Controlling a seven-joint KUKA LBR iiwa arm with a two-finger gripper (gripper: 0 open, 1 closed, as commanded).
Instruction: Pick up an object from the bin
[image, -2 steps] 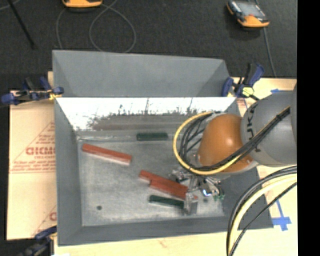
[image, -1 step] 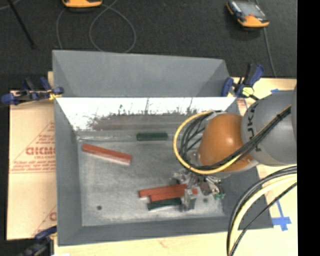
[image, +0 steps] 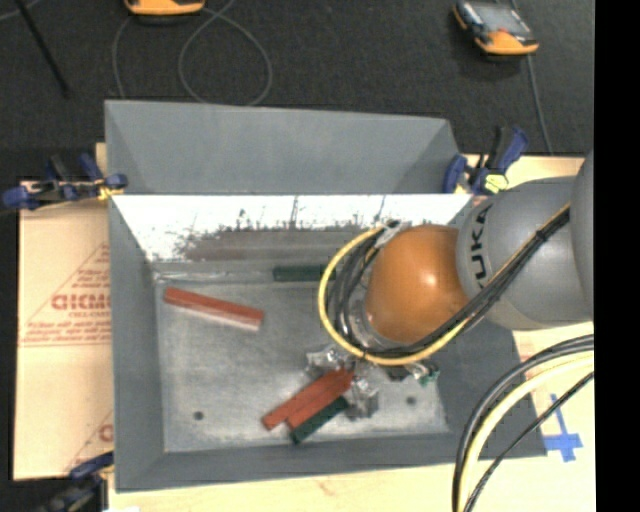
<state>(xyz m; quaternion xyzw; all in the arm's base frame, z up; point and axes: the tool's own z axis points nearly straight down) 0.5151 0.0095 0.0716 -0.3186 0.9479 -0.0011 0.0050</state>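
Grey metal bin (image: 140, 330), four loose items on its floor.

Item 1: red-brown bar (image: 300, 405), flat and long, lying slantwise near the front wall, right of centre. Its upper right end sits under the gripper (image: 345, 378). The metal fingers (image: 366, 393) stand on either side of that end and appear closed on it, though the wrist hides part of the contact.

Item 2: dark green bar (image: 318, 424), partly beneath item 1 and touching it, with its lower end showing at the front.

Item 3: second red bar (image: 212, 308), paler along one edge, lying left of centre, well apart from the gripper.

Item 4: dark green strip (image: 298, 272), lying flat near the back wall.

Arm: enters from the right, with an orange cover (image: 410, 285) and looped cables at the wrist, above the bin's right half.
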